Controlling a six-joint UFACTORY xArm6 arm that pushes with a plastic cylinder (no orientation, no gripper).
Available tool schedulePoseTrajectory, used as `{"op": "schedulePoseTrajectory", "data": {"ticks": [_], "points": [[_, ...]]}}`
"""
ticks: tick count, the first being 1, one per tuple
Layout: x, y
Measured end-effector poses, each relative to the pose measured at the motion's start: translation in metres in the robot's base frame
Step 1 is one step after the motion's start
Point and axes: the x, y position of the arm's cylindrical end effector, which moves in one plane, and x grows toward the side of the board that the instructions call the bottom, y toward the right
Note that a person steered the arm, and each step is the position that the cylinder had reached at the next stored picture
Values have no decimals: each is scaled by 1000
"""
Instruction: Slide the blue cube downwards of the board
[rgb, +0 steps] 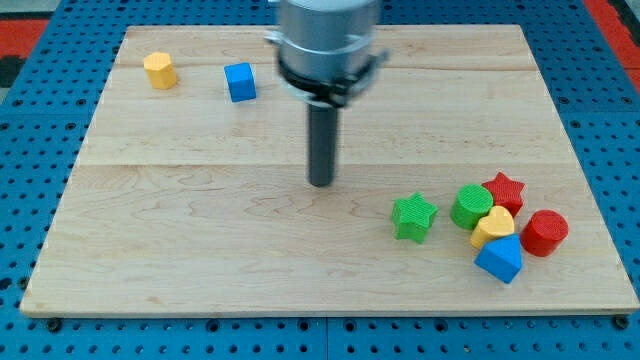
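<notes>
The blue cube (240, 82) sits on the wooden board (200, 240) near the view's top left. My tip (321, 183) rests on the board near its middle, to the right of and below the blue cube, well apart from it. The rod hangs from the grey arm head (325, 45) at the view's top centre.
A yellow hexagonal block (159, 71) lies left of the blue cube. At the lower right sits a cluster: green star (413, 216), green cylinder (471, 206), red star (504, 190), yellow heart (492, 226), red cylinder (544, 232), blue triangular block (499, 259). Blue pegboard surrounds the board.
</notes>
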Motion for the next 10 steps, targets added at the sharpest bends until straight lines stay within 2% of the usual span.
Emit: {"op": "schedulePoseTrajectory", "data": {"ticks": [2, 3, 5, 7, 8, 9, 10], "points": [[-132, 15], [-140, 3], [-184, -75], [-122, -61], [-150, -73], [-102, -84], [-66, -30]]}}
